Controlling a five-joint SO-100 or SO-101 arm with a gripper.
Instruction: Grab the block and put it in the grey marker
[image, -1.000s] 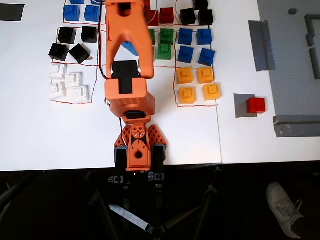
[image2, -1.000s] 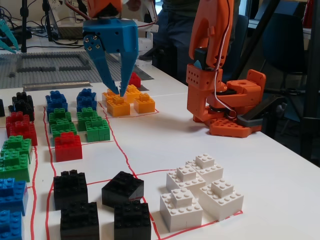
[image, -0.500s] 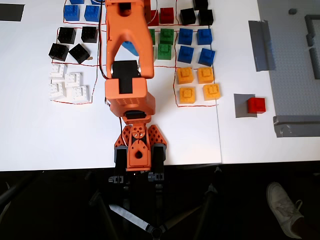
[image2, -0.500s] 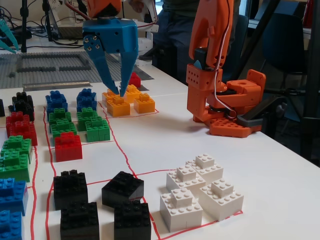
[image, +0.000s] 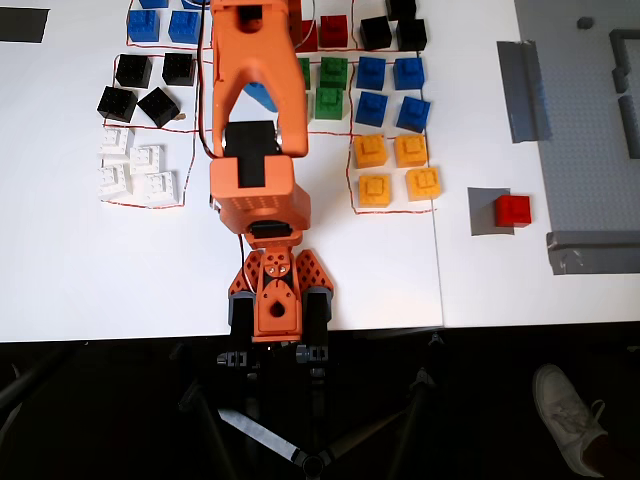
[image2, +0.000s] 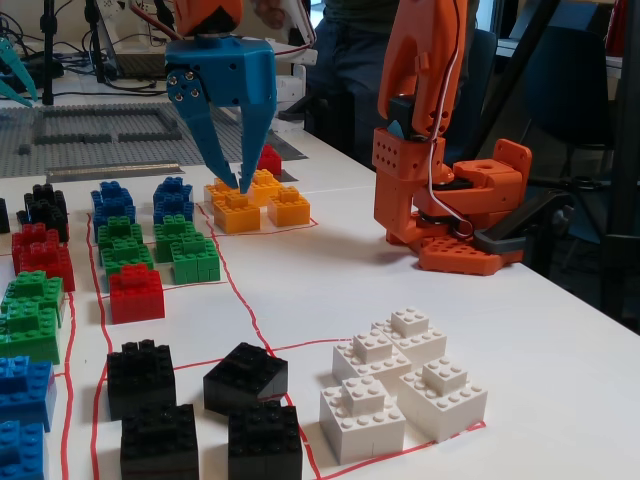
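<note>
The block (image: 513, 210) is a small bright red cube, lying on the right part of the grey marker (image: 483, 211) in the overhead view, overhanging its right edge; in the fixed view only a sliver of red (image2: 269, 159) shows behind the yellow blocks (image2: 256, 203). The pincer (image2: 227, 170) hangs blue and pointing down, fingers (image2: 205, 130) shut and holding nothing; the block lies well apart from it, beyond the yellow blocks, with the pincer's tips in front of them in the fixed view.
</note>
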